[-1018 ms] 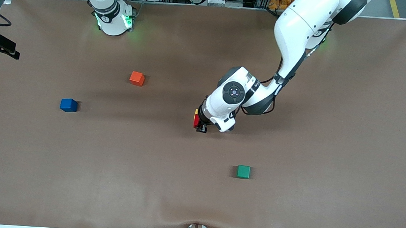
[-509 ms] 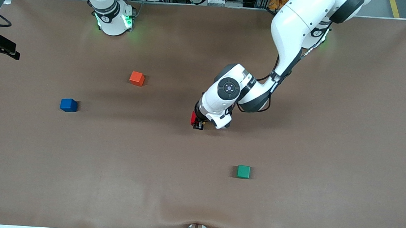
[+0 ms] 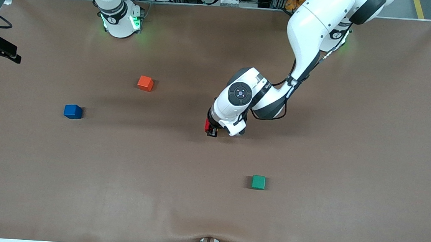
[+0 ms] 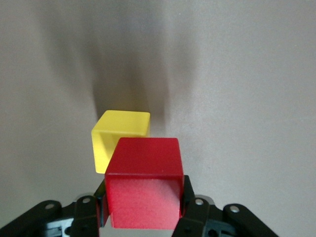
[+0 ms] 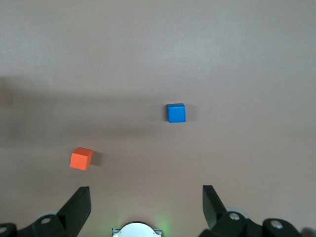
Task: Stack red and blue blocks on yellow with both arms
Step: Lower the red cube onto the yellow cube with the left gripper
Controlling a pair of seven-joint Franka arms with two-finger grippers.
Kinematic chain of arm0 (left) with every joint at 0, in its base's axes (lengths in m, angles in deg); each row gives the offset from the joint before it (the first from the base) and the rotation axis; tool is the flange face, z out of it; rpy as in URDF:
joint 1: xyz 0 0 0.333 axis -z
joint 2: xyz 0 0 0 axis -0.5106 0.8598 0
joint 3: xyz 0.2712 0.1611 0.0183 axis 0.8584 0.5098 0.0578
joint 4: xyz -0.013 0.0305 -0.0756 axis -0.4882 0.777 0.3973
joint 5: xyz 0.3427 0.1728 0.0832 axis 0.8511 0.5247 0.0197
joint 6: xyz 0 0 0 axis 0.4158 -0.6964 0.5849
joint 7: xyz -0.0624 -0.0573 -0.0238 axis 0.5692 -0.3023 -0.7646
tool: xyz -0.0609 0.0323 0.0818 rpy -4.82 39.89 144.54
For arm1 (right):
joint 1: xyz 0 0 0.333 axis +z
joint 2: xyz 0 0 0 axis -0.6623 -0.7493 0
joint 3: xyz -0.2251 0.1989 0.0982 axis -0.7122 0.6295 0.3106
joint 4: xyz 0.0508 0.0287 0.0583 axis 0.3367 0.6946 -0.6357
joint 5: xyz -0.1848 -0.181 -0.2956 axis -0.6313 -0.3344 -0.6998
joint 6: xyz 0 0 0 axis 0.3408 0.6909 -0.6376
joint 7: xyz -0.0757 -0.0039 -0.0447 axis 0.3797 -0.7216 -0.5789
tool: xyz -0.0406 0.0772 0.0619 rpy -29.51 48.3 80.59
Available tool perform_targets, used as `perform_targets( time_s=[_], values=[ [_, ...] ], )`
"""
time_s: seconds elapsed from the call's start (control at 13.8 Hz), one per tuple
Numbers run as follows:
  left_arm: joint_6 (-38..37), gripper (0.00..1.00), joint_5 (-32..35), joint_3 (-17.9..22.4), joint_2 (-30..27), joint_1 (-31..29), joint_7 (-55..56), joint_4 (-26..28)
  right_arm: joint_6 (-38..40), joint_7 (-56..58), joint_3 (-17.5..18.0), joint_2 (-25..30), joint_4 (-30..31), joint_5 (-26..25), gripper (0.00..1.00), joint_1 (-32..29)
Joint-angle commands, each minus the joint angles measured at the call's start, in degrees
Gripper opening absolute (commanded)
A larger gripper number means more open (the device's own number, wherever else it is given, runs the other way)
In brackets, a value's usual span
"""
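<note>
L gripper: clamped on the red block, fingers on two facing sides, so top & bottom faces stay free for stacking. You've got it in the air over mid-table.
Red block: in the left wrist view it overlaps the yellow block but isn't squarely on it. Can't tell if they touch. Looks like the lining-up step before set-down.
Yellow block: on the table under the L gripper; front view hides it under the arm, so you only see it from the wrist cam.
R gripper: jaws spread wide, nothing in them. It's high over the R arm's end of the table, partly out of the front view. Arm waits, prob. to keep clear of the L arm.
Blue block: alone on the table toward the R arm's end, well apart from the stack spot. Sits w/in the R arm's reach, so likely its pick.
Orange block: farther from the front cam than blue. Not part of the job.
Green block: nearer the front cam than the L gripper's spot. Leave it.
Progress: early, I'd say: red not yet released, blue untouched.
Risk: off-centre release could tip red off yellow.
</note>
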Motion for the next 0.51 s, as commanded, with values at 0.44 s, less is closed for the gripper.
perform_targets(
  time_s=[0.44],
  values=[
    [-3.9, 0.00, 1.3, 0.1, -1.0, 0.6, 1.4, 0.0, 0.8, -0.3, 0.6, -0.5, -1.2, -0.3, 1.00, -0.8]
  ],
)
